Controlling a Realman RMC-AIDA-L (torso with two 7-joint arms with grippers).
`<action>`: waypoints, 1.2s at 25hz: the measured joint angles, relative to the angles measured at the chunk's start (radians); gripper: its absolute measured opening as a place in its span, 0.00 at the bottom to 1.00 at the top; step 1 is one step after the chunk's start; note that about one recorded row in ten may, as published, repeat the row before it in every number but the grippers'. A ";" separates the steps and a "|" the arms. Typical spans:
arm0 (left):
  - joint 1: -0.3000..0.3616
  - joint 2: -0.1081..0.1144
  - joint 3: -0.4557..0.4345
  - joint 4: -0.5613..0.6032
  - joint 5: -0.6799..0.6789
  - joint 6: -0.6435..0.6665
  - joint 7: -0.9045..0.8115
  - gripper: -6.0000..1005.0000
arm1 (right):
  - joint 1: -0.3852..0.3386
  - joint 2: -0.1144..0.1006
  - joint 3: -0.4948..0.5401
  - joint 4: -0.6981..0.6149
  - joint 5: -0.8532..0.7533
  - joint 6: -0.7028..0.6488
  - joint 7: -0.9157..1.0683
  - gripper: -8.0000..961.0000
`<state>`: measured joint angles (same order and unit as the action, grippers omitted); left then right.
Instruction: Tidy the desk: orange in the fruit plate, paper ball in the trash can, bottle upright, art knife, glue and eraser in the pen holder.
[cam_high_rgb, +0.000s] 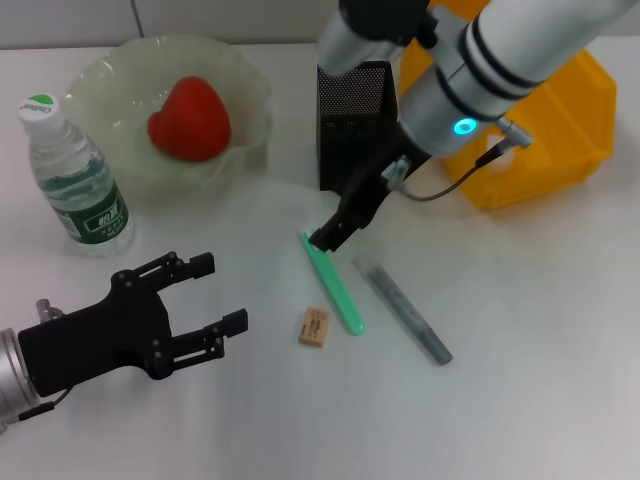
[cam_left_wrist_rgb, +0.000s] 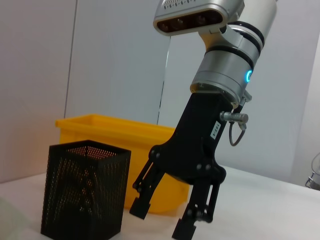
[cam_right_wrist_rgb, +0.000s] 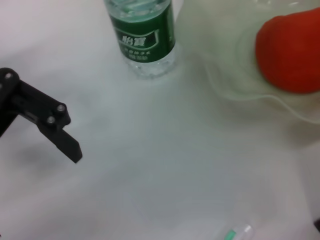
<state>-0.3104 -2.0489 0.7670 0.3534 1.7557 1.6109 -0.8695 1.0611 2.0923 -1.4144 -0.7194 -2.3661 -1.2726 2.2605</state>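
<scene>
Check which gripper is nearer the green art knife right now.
Right. The right gripper hangs open right at the far end of the green art knife. The left gripper, also open, sits off to the knife's left, beyond the eraser.

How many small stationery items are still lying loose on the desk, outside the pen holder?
3. The green art knife lies below the right gripper, the eraser just to its left, and the grey glue stick to its right. Anything already inside the pen holder can't be seen.
</scene>
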 joint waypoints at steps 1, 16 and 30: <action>-0.001 0.000 0.000 -0.001 0.003 -0.002 0.000 0.80 | 0.000 0.000 -0.022 0.007 0.016 0.014 0.002 0.85; -0.010 -0.009 0.002 -0.001 0.024 -0.031 0.015 0.80 | 0.000 0.000 -0.318 0.031 0.110 0.163 0.102 0.85; -0.017 -0.009 0.002 0.000 0.024 -0.031 0.006 0.80 | -0.008 0.000 -0.393 0.036 0.156 0.217 0.123 0.85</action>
<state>-0.3273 -2.0582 0.7685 0.3533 1.7794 1.5796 -0.8635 1.0529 2.0922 -1.8075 -0.6839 -2.2097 -1.0557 2.3830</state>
